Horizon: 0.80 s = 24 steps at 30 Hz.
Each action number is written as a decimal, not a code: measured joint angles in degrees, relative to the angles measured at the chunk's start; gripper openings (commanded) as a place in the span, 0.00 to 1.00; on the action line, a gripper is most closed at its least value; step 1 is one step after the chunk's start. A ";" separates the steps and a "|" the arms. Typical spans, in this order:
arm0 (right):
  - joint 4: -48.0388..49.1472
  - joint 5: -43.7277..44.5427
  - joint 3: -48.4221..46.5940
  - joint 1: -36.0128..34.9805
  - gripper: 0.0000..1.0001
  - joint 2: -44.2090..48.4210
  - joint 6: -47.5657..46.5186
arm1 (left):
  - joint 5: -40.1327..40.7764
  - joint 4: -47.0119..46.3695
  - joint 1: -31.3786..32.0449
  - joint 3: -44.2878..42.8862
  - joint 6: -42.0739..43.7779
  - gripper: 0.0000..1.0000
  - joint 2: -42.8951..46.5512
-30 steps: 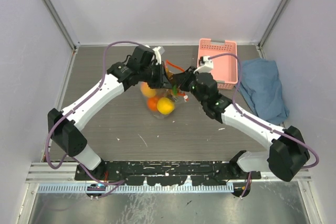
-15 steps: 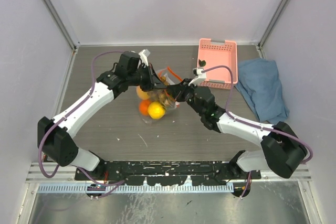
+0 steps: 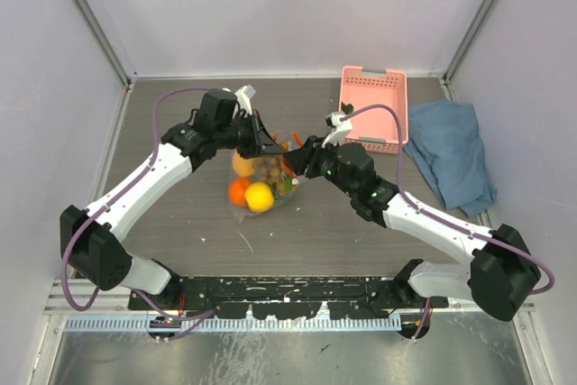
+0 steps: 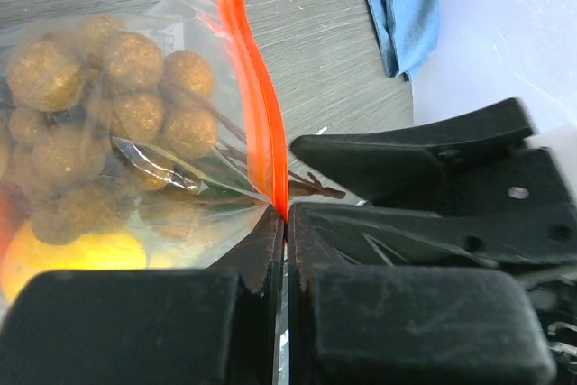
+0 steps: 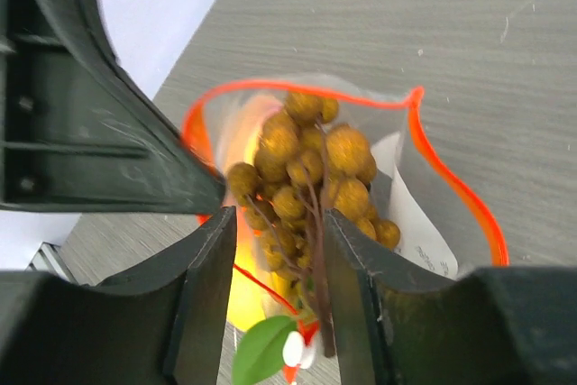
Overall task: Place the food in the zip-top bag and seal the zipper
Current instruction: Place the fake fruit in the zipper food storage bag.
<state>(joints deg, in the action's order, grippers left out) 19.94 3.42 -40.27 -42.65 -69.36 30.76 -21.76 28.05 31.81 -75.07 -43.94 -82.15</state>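
Zip-top bag (image 3: 260, 185) of clear crinkly plastic, holding toy fruit, lies near the middle of the grey table (image 3: 297, 232), a little closer to the far edge than the near edge, between the tips of two robot arms. Inside it are a yellow fruit (image 3: 259, 197), an orange fruit (image 3: 237, 190) just to its left, and a brownish grape bunch (image 3: 268, 169) toward the far side. The left claw (image 4: 286, 227) is pinched fully together on the zipper (image 4: 255, 87), the thin orange-red strip along the bag's mouth. It grips the strip at one point, and the rest of the strip runs away from the claw beside the grapes. The right claw (image 5: 279, 218) reaches in from the right with its jaws a narrow way apart. Grape stems and a green leaf (image 5: 260, 355) show in the gap; the stems run along one finger's inner edge, with open space to the other. Seen from the right wrist, the bag's mouth gapes: the strip forms an open loop around the grapes, with a small white label (image 5: 419, 227) against the inner wall. A pink basket (image 3: 374, 101) stands near the far right corner of the table, and a crumpled blue cloth (image 3: 451, 155) lies beside it along the right edge.
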 measured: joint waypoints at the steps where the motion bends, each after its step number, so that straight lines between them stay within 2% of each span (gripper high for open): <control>1: -1.75 -0.35 -1.60 0.00 0.52 0.52 -0.81 | 0.00 0.09 -0.02 0.00 0.11 0.00 0.11; 9: -12.70 -3.13 -9.62 0.33 0.61 1.62 -5.25 | 0.02 2.08 -0.13 0.00 1.68 0.00 1.42; 13: -17.88 -4.68 -11.34 1.81 0.62 1.77 -7.56 | 0.04 2.91 -0.11 0.00 2.27 0.00 1.95; 20: -25.09 -9.27 -11.89 11.65 0.63 2.36 -9.55 | 0.04 3.56 -0.13 0.00 2.91 0.00 2.32; 24: -25.16 -11.67 -10.80 14.67 0.64 1.81 -9.64 | 0.04 3.61 -0.13 0.00 2.91 0.00 2.32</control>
<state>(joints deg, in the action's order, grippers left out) -5.21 -8.25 -51.07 -27.99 -67.55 21.12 -21.71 31.66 31.68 -75.07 -41.04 -79.83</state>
